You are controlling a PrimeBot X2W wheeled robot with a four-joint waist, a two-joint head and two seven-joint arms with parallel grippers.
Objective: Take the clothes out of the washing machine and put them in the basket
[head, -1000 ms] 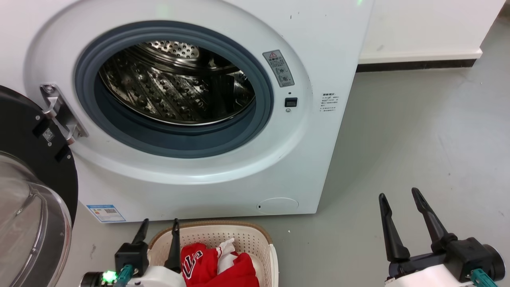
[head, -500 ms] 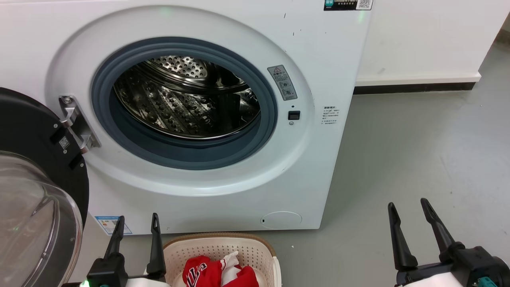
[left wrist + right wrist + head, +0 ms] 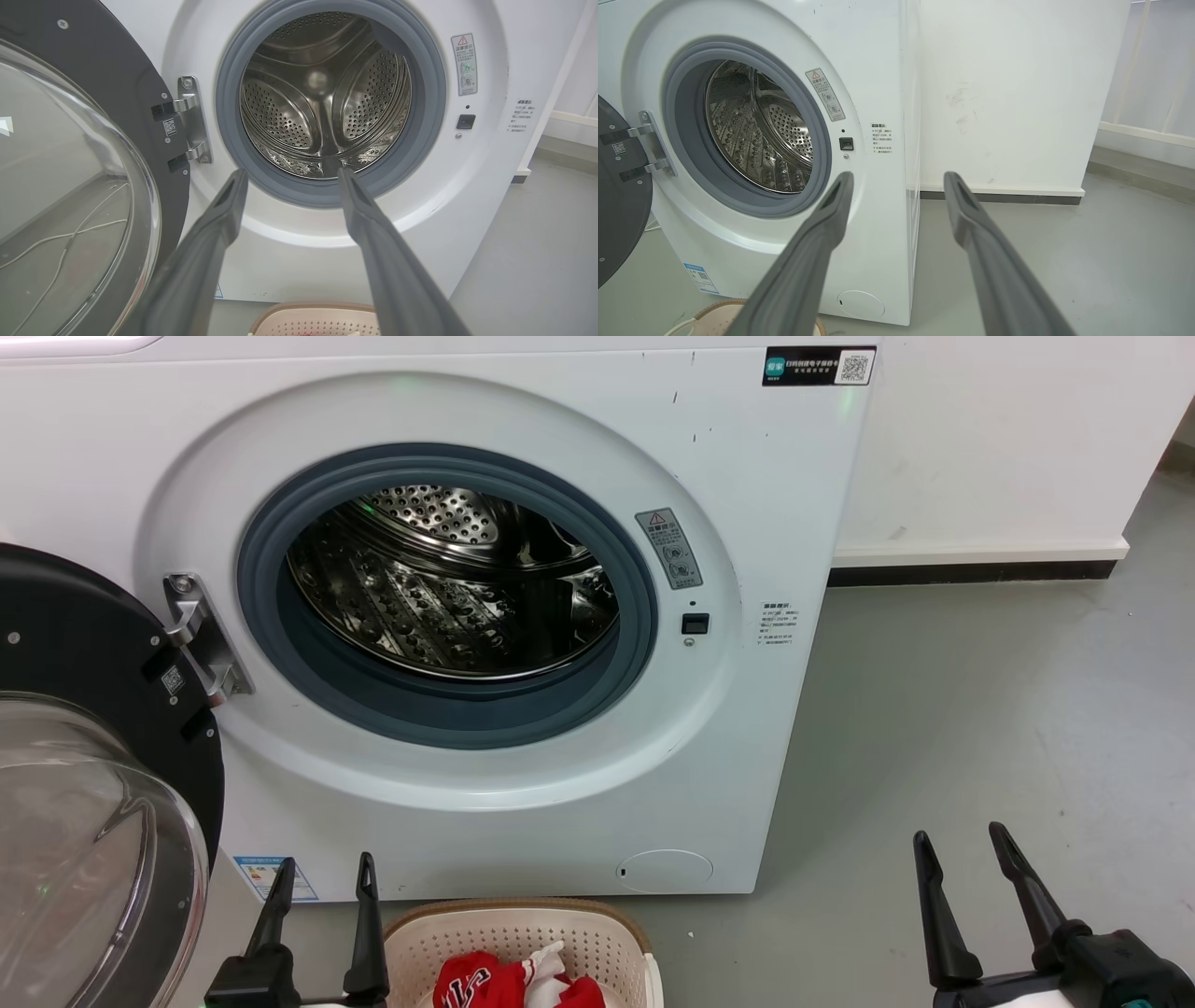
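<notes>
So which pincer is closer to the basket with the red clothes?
Left. The left pincer sits right beside the basket, at its left rim; the right pincer is well off to its right, above the grey floor.

Drum mouth unobstructed; open door stands at its left

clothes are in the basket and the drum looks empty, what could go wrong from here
1. The open door stands close beside the left gripper; a sideways swing could strike its glass.
2. The gasket hides the front lip of the drum, so a small garment might be missed.
3. The basket sits close by that gripper; a low move could knock it.
</notes>
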